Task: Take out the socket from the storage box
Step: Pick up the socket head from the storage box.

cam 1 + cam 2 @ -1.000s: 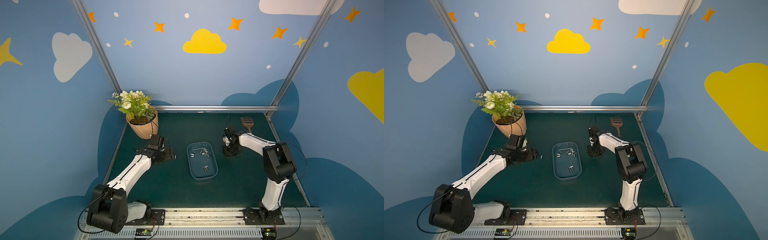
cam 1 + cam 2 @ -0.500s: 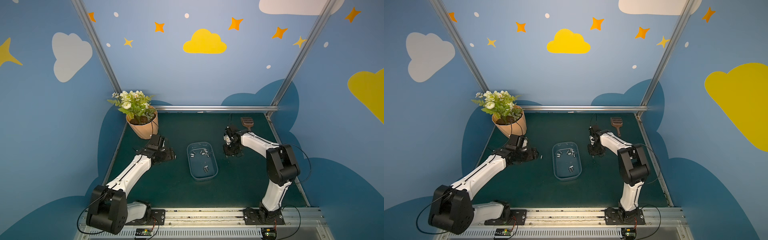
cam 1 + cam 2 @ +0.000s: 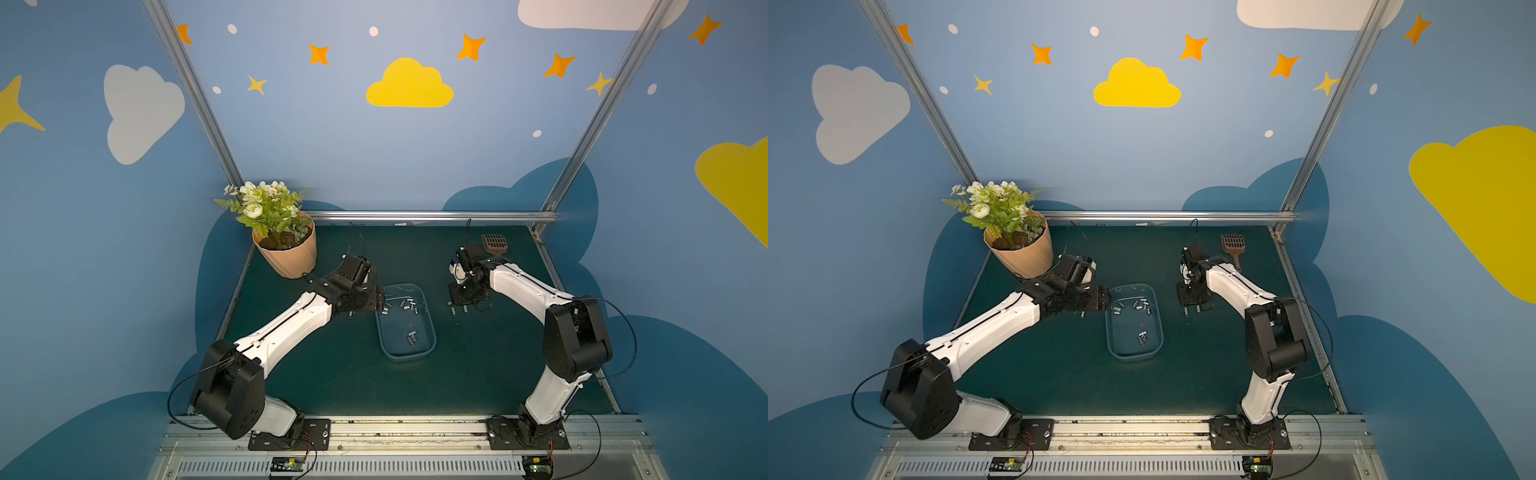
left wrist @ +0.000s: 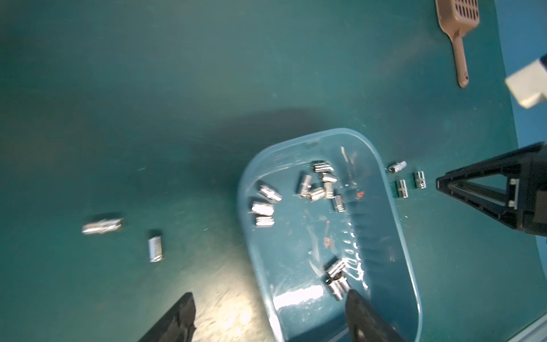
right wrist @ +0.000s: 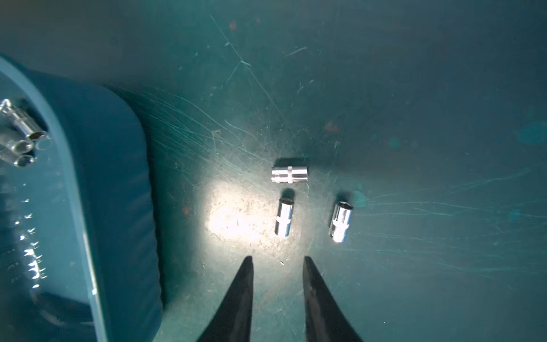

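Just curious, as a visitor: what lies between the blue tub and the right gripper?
Three small metal sockets on the green mat, clearest in the left wrist view.

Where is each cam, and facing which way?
Top views: high in front, facing down and back; table, storage box, left arm, right arm.
Right wrist: on the right arm, facing down; right gripper, three loose sockets, storage box wall.
Left wrist: on the left arm, facing down; left gripper, storage box, right gripper.
Shared: both wrist views show the storage box and those sockets.
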Controlling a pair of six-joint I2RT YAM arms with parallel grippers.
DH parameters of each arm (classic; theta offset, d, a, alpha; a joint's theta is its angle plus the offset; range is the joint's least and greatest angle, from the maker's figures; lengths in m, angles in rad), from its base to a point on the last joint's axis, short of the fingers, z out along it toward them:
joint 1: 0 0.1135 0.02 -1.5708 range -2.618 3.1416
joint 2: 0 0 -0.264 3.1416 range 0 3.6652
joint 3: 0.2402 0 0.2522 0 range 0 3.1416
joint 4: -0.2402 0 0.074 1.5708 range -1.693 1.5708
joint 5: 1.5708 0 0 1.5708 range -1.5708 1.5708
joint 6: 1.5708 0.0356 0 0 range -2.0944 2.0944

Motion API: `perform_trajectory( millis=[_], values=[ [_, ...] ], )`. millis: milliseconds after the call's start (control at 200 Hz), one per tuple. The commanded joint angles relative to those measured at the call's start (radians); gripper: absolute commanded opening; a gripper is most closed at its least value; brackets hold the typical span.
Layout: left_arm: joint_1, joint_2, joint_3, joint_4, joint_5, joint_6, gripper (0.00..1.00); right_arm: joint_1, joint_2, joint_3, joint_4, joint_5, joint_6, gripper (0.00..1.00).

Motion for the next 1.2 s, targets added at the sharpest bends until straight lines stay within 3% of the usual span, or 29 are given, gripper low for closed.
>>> perform_trajectory(
  millis=[0, 591, 1196],
  values=[
    [-0.047, 0.074, 0.070, -0.062, -0.042, -0.001, 0.77, -0.004, -0.054, -0.011, -0.008, -0.033, -0.012, 0.30],
    [-0.157, 0.497, 0.387, -0.130, -0.027, -0.093, 0.65, -0.048, -0.089, -0.124, 0.073, -0.114, -0.037, 0.30],
    [-0.164, 0.641, 0.485, -0.172, -0.090, -0.104, 0.46, -0.076, -0.079, -0.152, 0.106, -0.159, -0.036, 0.30]
  ],
)
